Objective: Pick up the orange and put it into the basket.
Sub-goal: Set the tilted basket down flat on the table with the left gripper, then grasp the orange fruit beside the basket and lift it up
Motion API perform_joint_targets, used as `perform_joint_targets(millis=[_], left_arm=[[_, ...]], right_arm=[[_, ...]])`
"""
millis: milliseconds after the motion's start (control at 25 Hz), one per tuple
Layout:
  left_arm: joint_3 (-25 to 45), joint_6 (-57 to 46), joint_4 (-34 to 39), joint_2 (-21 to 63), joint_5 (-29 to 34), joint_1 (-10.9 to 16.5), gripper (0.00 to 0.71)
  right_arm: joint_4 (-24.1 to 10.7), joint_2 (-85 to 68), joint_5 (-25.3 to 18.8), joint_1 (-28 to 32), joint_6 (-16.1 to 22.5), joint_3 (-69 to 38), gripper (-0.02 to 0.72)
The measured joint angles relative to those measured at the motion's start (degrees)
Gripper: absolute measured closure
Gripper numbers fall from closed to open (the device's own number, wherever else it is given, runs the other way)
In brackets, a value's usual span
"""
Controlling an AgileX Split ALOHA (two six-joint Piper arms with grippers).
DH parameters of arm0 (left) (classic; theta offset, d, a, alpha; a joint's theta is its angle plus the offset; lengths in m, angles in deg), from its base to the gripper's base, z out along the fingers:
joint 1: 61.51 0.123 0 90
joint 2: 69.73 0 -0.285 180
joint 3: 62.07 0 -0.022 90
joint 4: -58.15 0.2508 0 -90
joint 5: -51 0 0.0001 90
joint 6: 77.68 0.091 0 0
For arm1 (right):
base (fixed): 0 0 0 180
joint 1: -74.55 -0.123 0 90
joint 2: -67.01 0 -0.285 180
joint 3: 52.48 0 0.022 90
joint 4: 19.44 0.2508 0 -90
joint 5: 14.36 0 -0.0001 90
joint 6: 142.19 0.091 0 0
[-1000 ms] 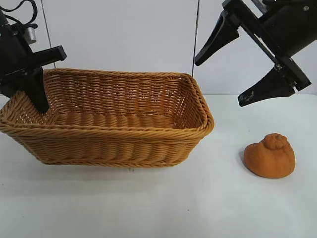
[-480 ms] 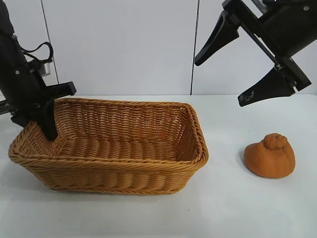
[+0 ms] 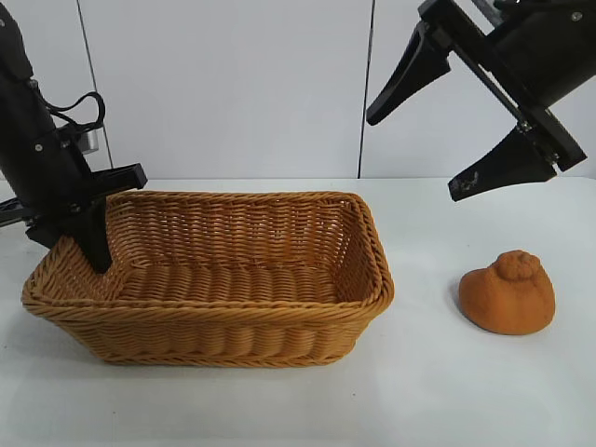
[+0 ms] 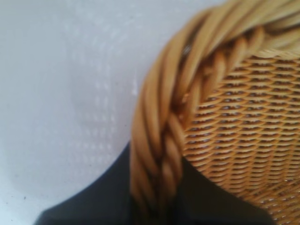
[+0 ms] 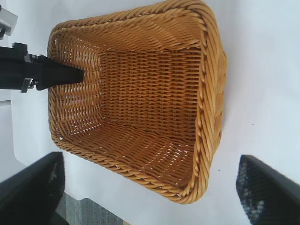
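Basket point(image 3: 233, 307) rim clamped by left gripper point(image 3: 88, 247); right gripper point(image 3: 466, 140) spread wide above orange point(image 3: 507, 293); no readable writing.

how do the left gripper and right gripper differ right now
The left gripper is shut on the basket rim at its end wall, low at the table; the right gripper is wide open and holds nothing, hanging high above the orange. The left points steeply down, the right slants down. Both are black, and neither touches the orange.
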Motion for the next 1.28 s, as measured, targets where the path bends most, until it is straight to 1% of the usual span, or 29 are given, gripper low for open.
perform_joint_targets(millis=[80,120,200,240,400,440,520,680,960,1080,1160,1280], left_arm=[[0.0,0.1,0.0,0.0,-0.1,0.0,0.623],[0.0,0.1,0.0,0.0,-0.1,0.0,0.609],[0.0,0.1,-0.2,0.0,-0.2,0.0,0.544],[0.0,0.1,-0.3,0.0,-0.2,0.0,0.489],[0.0,0.1,-0.4,0.0,0.0,0.0,0.218],[0.0,0.1,-0.4,0.0,0.5,0.0,0.172],[-0.2,0.1,-0.3,0.0,1.6,0.0,0.128],[-0.5,0.1,2.7,1.4,3.1,0.0,0.103],[-3.3,0.1,7.7,9.6,5.8,0.0,0.098],[-4.9,0.1,11.2,12.2,6.4,0.0,0.098],[-6.0,-0.2,13.1,12.8,7.6,0.7,0.098],[-6.8,-0.2,15.1,12.9,9.2,3.4,0.098]], right_arm=[[0.0,0.0,0.0,0.0,0.0,0.0,0.021],[0.0,0.0,0.0,0.0,0.0,0.0,0.021],[0.0,0.0,0.0,0.0,0.0,0.0,0.021],[0.0,0.0,0.0,0.0,0.0,0.0,0.021],[0.0,0.0,0.0,0.0,0.0,0.0,0.021],[0.0,0.0,0.0,0.0,0.0,0.0,0.021],[0.0,0.0,0.0,0.0,0.0,0.0,0.021],[0.0,0.0,0.0,0.0,0.0,0.0,0.021],[-0.1,0.0,0.0,0.0,0.0,0.0,0.021],[-0.1,0.0,0.0,0.0,0.0,0.0,0.021],[-0.2,0.0,0.0,0.0,0.0,0.0,0.021],[-0.3,0.0,0.0,0.0,0.0,0.0,0.021]])
